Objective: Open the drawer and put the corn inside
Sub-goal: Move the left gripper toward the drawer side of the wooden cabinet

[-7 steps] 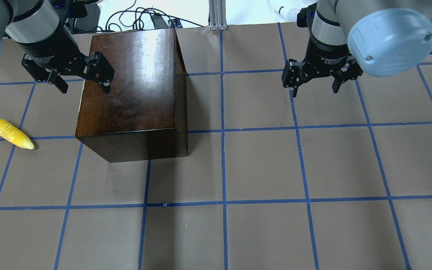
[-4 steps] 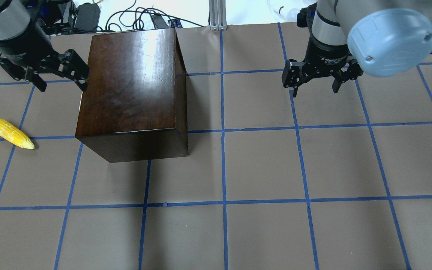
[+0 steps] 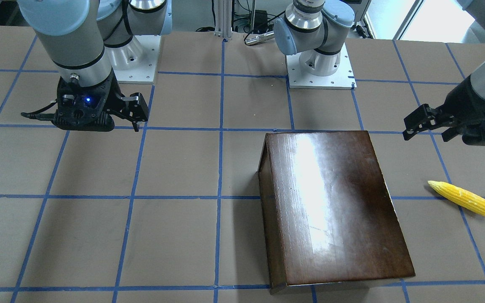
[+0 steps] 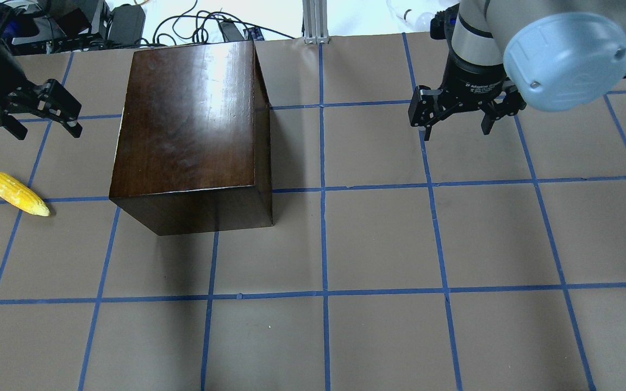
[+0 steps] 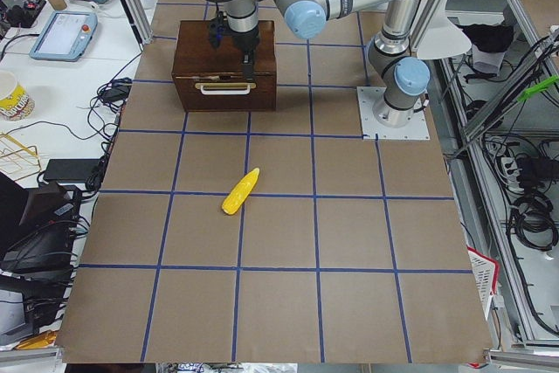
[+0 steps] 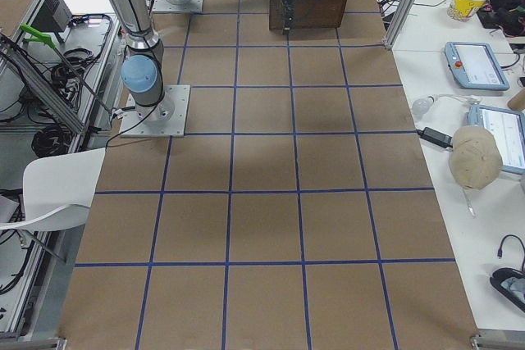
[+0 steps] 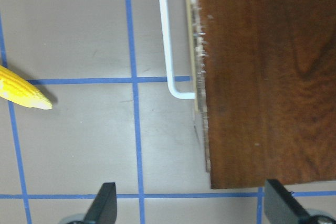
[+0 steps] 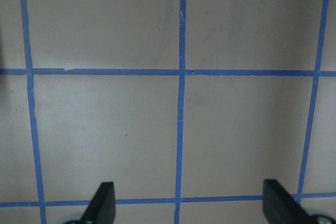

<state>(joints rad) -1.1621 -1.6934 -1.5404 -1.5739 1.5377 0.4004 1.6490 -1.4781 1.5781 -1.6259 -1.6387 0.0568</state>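
Observation:
The glossy dark-brown box [image 4: 193, 125] stands left of the table's middle; it also shows in the front-facing view [image 3: 331, 206]. The drawer is shut. Its front panel [image 5: 218, 91] with a white handle [image 7: 165, 40] faces the robot's left. The yellow corn [image 4: 18, 194] lies on the table left of the box, apart from it; it also shows in the front-facing view [image 3: 461, 198] and the left wrist view [image 7: 21, 92]. My left gripper [image 4: 47, 130] is open and empty, above the table between the corn and the drawer front. My right gripper [image 4: 457, 130] is open and empty, over bare table at the right.
The table [image 4: 378, 239] is brown paper with a blue tape grid. Cables and boxes [image 4: 199, 27] lie beyond its far edge, next to an aluminium post [image 4: 315, 21]. The arm bases [image 3: 320, 69] stand on the robot's side.
My left gripper has moved left, from over the box's top left edge to above the table beside the drawer front. The right arm, box and corn have not moved.

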